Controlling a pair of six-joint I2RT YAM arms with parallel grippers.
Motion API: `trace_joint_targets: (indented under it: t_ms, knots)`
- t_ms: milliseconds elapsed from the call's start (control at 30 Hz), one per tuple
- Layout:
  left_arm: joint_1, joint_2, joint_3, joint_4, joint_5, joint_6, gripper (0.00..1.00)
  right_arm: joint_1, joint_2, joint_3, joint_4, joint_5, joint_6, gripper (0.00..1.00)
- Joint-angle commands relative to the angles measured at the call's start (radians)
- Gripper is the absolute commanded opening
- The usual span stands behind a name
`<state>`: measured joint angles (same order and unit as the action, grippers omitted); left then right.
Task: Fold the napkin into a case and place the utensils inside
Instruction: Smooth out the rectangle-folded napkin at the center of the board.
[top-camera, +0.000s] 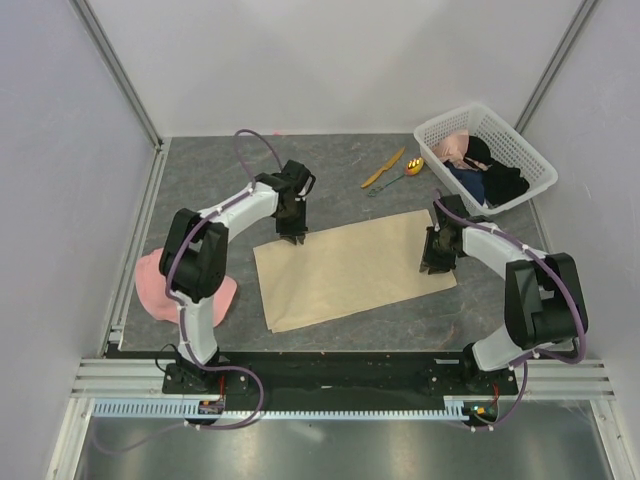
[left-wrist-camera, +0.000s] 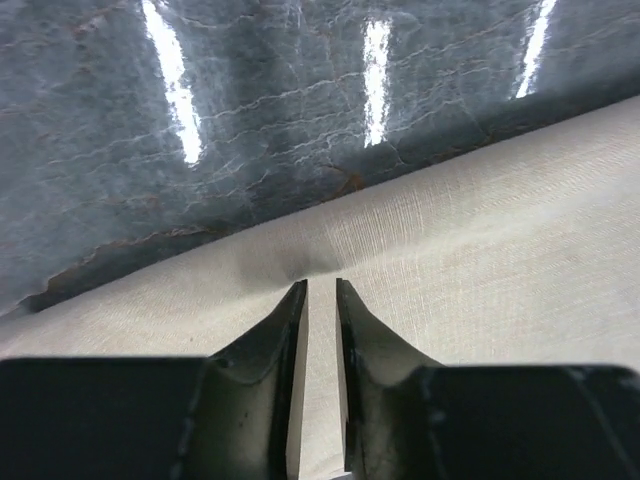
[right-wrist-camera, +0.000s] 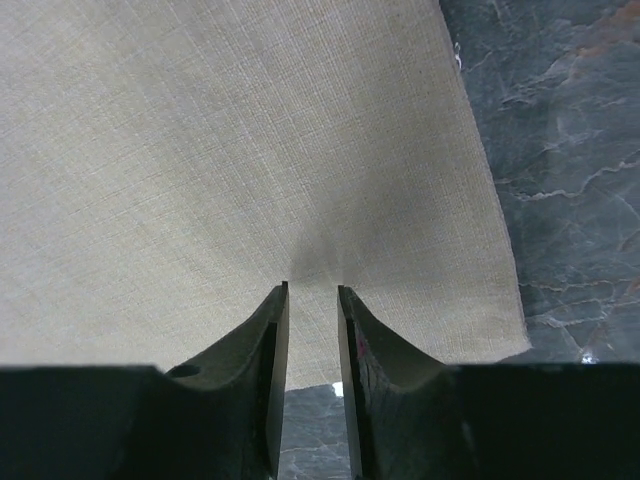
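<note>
The beige napkin (top-camera: 350, 268) lies flat across the middle of the table. My left gripper (top-camera: 293, 238) points down on its far left corner. In the left wrist view its tips (left-wrist-camera: 320, 285) stand a narrow gap apart, with nothing between them. My right gripper (top-camera: 436, 266) hovers just above the napkin near its right edge. Its jaws (right-wrist-camera: 312, 288) are just as narrow, empty above the napkin (right-wrist-camera: 250, 150) close to the corner. The orange knife (top-camera: 383, 168) and the green-handled spoon (top-camera: 405, 172) lie side by side beyond the napkin, away from both grippers.
A white basket (top-camera: 520, 135) with dark and pink clothes stands at the back right, close behind the right arm. A pink cap (top-camera: 160, 285) lies at the left beside the left arm's base. Grey walls close in the table on three sides.
</note>
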<state>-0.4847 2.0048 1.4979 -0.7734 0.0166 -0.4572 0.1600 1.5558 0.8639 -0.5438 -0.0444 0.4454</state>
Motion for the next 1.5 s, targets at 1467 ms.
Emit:
trace_joint_targets:
  t_ms: [1467]
  knots:
    - [-0.124, -0.833, -0.915, 0.014, -0.069, -0.672, 0.31, 0.329, -0.169, 0.112, -0.076, -0.003, 0.078, 0.48]
